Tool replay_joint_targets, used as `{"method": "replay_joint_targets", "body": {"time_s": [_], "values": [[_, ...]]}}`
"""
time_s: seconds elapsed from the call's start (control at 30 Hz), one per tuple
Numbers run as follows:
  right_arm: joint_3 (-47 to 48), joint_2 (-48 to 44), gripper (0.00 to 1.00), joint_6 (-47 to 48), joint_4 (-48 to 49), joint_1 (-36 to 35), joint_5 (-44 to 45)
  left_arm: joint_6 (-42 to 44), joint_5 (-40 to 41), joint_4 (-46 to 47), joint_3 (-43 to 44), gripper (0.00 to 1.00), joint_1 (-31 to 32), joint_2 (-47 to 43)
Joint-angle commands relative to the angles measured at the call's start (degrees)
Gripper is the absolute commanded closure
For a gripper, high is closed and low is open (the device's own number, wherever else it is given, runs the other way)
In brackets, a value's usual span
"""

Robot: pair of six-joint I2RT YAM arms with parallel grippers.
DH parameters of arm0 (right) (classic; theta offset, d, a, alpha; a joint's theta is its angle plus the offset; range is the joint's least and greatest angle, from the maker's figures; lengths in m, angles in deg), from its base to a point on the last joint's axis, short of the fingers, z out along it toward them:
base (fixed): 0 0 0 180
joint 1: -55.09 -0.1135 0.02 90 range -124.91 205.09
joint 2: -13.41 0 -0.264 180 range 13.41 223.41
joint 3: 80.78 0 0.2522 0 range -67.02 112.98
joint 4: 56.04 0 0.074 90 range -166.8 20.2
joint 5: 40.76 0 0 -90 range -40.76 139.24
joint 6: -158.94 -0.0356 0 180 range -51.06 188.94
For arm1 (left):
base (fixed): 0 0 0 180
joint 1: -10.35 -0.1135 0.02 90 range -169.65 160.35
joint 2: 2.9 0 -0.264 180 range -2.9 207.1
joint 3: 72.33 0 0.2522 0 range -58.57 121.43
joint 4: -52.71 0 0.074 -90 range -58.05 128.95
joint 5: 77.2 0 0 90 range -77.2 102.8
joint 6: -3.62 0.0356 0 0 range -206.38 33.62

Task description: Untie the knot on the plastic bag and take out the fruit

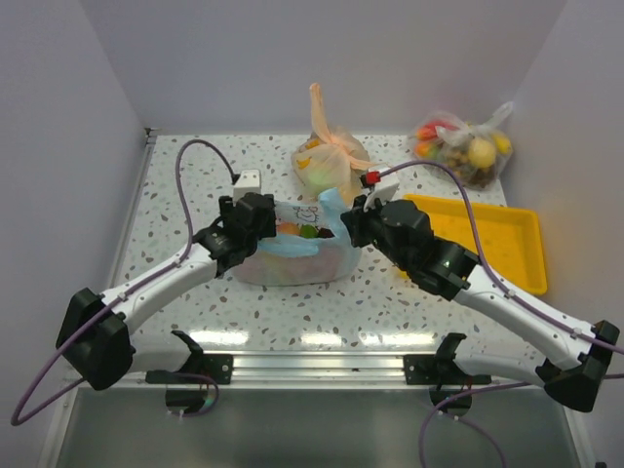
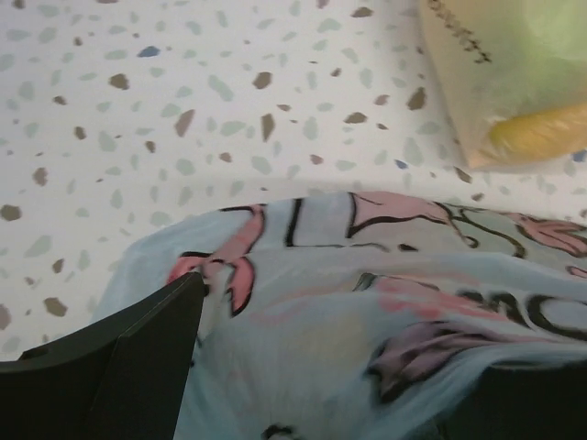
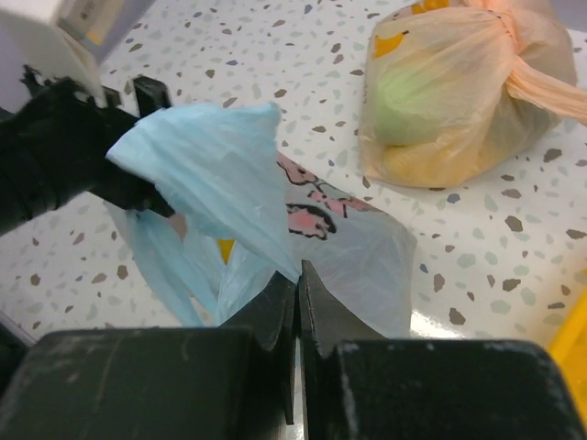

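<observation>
While the right gripper (image 3: pixel 298 275) is pressing its fingers together on a drawn-up fold of the plastic bag (image 1: pixel 292 261), the left gripper (image 1: pixel 258 226) is facing it from the bag's other end. Its jaws are standing spread, with the pink-printed blue film lying between them in its wrist view. The bag is sitting on the bench (image 1: pixel 390 302) directly between the two grippers, touching both. One loose flap of it is rising from beside the left gripper to the right gripper's closed tips. Its mouth is gaping upward, and the fruit (image 1: pixel 297 231) is showing inside as an orange piece and a green one, just beside the left gripper and a little short of the right one. Whether any tie is remaining in the handles cannot be told. An orange bag (image 1: pixel 331 161), tied at its top, is lying beyond both grippers, near the blue bag but apart from it. A yellow tray (image 1: pixel 497 244) is lying beside the right gripper on its outer side, partly under that arm. A clear bag (image 1: pixel 466 146) of fruit is sitting just beyond the tray. A small white box (image 1: pixel 249 180) is mounted on the left gripper.
</observation>
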Motion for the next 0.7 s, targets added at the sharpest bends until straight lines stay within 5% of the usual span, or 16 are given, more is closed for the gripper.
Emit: {"method": "replay_joint_targets", "body": {"time_s": [0.0,0.37,0.5,0.67], "values": [[-0.3,-1.3,1.00,-1.5,-0.8,2.4,6.1,0.7,3.9,-4.3,-0.4,0.26,-6.0,-3.0],[0.6,3.3,1.00,-7.0,-3.9,18.5,2.0,8.9,5.7,-14.6,-0.2,0.29,-14.9,-10.6],[0.5,5.2,1.00,-7.4,-3.8,21.5,-0.8,11.3,-0.1,-16.0,2.6,0.35,-17.8,-12.5],[-0.9,7.2,1.00,-6.8,-5.6,21.6,-1.7,13.6,-9.9,-13.3,1.6,0.66,-18.7,-16.0]]}}
